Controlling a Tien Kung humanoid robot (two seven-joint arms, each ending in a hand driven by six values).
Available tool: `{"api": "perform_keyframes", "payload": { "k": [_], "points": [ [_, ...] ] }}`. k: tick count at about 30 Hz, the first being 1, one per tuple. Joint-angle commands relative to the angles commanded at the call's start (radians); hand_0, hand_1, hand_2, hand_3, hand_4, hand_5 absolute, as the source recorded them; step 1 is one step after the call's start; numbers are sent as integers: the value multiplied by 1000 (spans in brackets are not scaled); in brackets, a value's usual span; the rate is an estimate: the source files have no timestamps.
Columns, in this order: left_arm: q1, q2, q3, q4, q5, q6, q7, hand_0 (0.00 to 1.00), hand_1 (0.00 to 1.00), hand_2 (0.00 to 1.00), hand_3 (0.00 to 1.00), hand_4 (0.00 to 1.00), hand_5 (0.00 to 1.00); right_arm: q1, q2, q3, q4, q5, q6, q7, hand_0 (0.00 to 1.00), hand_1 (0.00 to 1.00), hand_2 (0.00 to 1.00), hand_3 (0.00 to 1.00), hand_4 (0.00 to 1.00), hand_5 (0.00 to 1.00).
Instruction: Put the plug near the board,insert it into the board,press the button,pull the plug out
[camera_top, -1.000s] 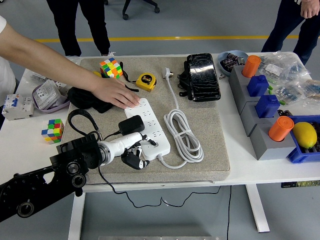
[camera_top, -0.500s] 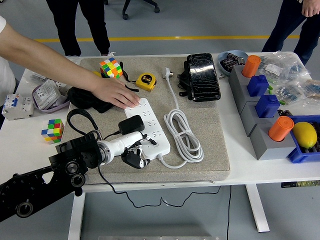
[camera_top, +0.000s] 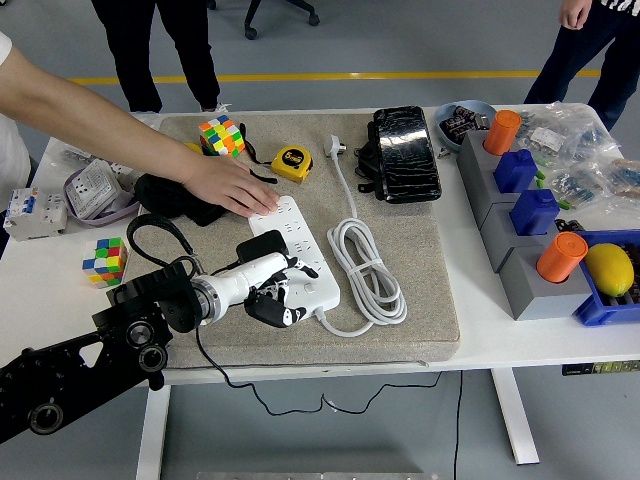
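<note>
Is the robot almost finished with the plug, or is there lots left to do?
Lots is left. The black plug looks as if it already sits in the white power board, which a person's hand holds steady at its far end. Right now the left robot hand is at the board's near end, perhaps going for the button; I can't see a press. Pulling the plug out comes last.

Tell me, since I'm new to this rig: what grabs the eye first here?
A person's hand presses down the far end of the white power strip at the mat's middle. At the strip's near end, the left robot hand is beside a black plug. Bright Rubik's cubes sit to the left.
</note>
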Motion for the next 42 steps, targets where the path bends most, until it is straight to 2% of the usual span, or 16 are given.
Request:
{"api": "perform_keyframes", "payload": {
  "k": [1, 2, 7, 8, 11, 13, 14, 19, 20, 25, 26, 31, 32, 37, 38, 42],
  "points": [
    [2, 0, -5, 1, 0, 11, -16, 54, 104, 176, 782, 625, 2, 1, 0, -1, 0, 0, 0, 0, 574, 651, 637, 545, 928, 488],
    [4, 1, -9, 3, -1, 24, -35, 64, 94, 173, 707, 614, 2, 2, 0, 0, 0, 0, 0, 0, 574, 651, 637, 545, 928, 489],
    [16, 1, -20, 20, -26, 69, -90, 64, 94, 173, 707, 614, 2, 3, -2, -2, 1, 1, 0, 0, 574, 651, 637, 545, 928, 489],
    [19, 0, -22, 25, -27, 83, -106, 60, 75, 153, 666, 702, 113, 4, -3, -2, 1, 1, 0, 0, 572, 651, 637, 545, 928, 488],
    [29, -1, -29, 36, -34, 115, -148, 60, 75, 153, 666, 702, 113, 4, -4, -3, 1, 0, 0, 0, 572, 651, 637, 545, 928, 488],
    [37, -2, -34, 44, -39, 154, -198, 60, 75, 153, 666, 702, 113, 3, -4, -5, 0, 1, 0, 0, 572, 651, 637, 545, 928, 488],
    [40, -3, -36, 47, -43, 170, -225, 107, 86, 179, 641, 720, 147, 3, -4, -6, 0, 1, 0, 0, 573, 651, 637, 545, 928, 488],
    [50, -6, -41, 58, -68, 238, -336, 107, 86, 179, 641, 720, 147, 1, -3, -8, 1, 2, 0, 0, 573, 651, 637, 545, 928, 488],
    [52, -7, -40, 61, -74, 250, -355, 128, 119, 217, 632, 734, 159, 1, -3, -8, 1, 2, 0, 0, 571, 650, 637, 545, 928, 488],
    [58, -10, -35, 76, -97, 293, -416, 128, 119, 217, 632, 734, 159, 2, -3, -6, 1, 1, 0, 0, 571, 650, 637, 545, 928, 488],
    [61, -11, -33, 82, -108, 308, -437, 199, 206, 305, 624, 740, 156, 2, -2, -5, 1, 1, 0, 0, 574, 651, 637, 546, 929, 488],
    [71, -15, -36, 101, -149, 343, -496, 199, 206, 305, 624, 740, 156, 2, 0, -2, 0, 1, -1, 0, 574, 651, 637, 546, 929, 488],
    [75, -16, -38, 106, -160, 350, -512, 272, 446, 476, 610, 742, 158, 2, 0, -1, 1, 1, -1, 0, 573, 651, 636, 545, 928, 489],
    [92, -22, -47, 129, -215, 387, -585, 272, 446, 476, 610, 742, 158, 0, 2, 0, 0, 1, 0, 0, 573, 651, 636, 545, 928, 489],
    [96, -23, -48, 134, -229, 397, -604, 340, 521, 535, 595, 761, 182, 0, 2, 1, 0, 0, 0, 0, 574, 651, 637, 545, 928, 488],
    [108, -27, -52, 155, -273, 428, -665, 340, 521, 535, 595, 761, 182, -1, 4, 3, 1, -1, 0, 0, 574, 651, 637, 545, 928, 488]
  ]
}}
